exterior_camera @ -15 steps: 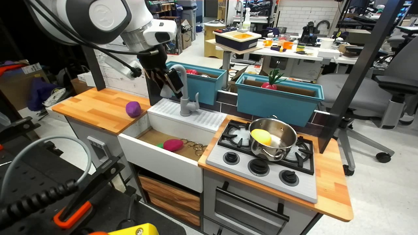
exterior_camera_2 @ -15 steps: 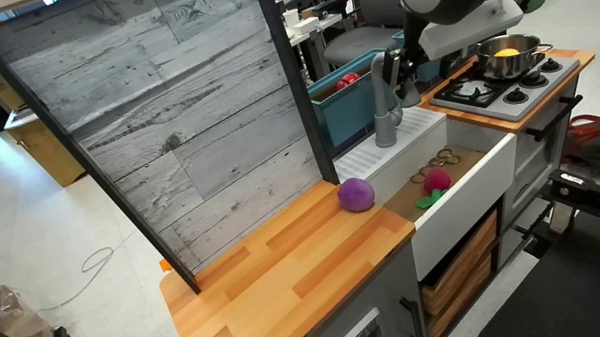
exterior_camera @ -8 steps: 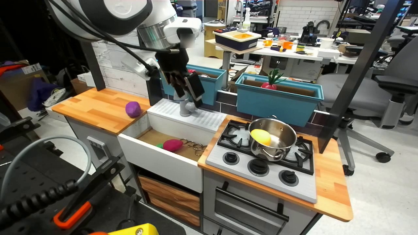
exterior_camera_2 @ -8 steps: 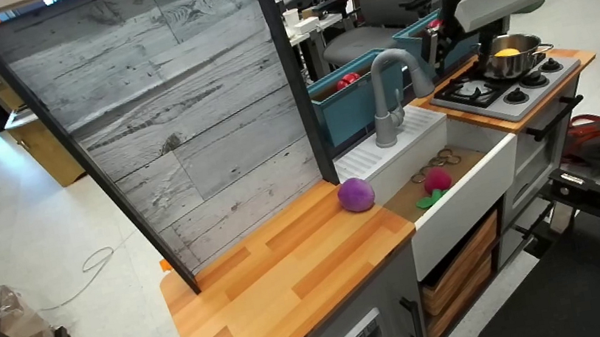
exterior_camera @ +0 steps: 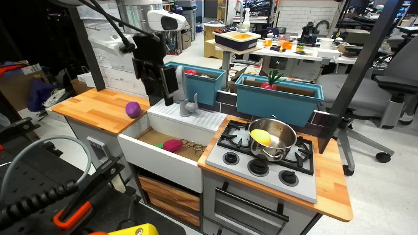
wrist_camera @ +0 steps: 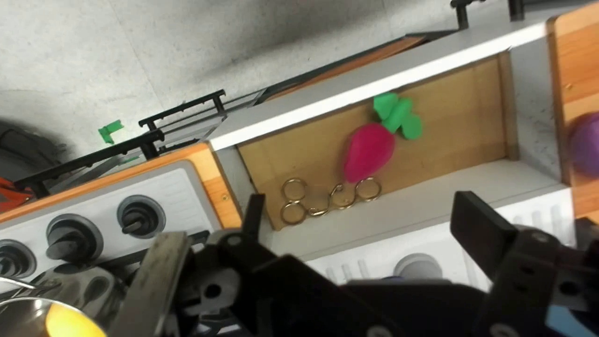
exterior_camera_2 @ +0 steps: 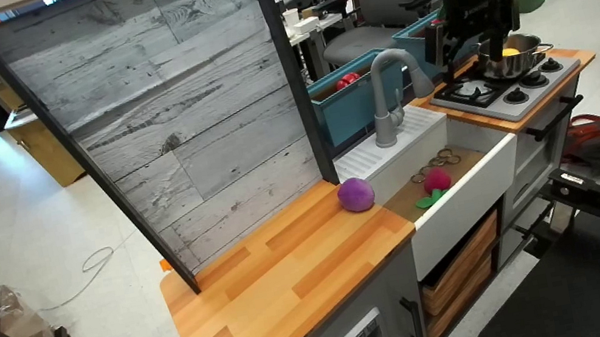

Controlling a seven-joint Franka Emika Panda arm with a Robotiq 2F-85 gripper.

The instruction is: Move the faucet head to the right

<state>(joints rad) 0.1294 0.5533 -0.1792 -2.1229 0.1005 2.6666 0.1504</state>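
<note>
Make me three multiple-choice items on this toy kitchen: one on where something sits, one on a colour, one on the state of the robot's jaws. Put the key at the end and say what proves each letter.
1. Where is the yellow object?
A) In the sink
B) In the pot
C) On the wooden counter

2. What colour is the faucet head?
A) Grey
B) Red
C) Green

3. How do the jaws stand?
A) Shut together
B) Clamped on the purple ball
C) Spread apart

Key:
1. B, as the yellow object shows inside the pot's rim in all three views.
2. A, as an exterior view shows the arch grey down to its turned-down tip.
3. C, as the wrist view shows a wide gap between the jaws.
</note>
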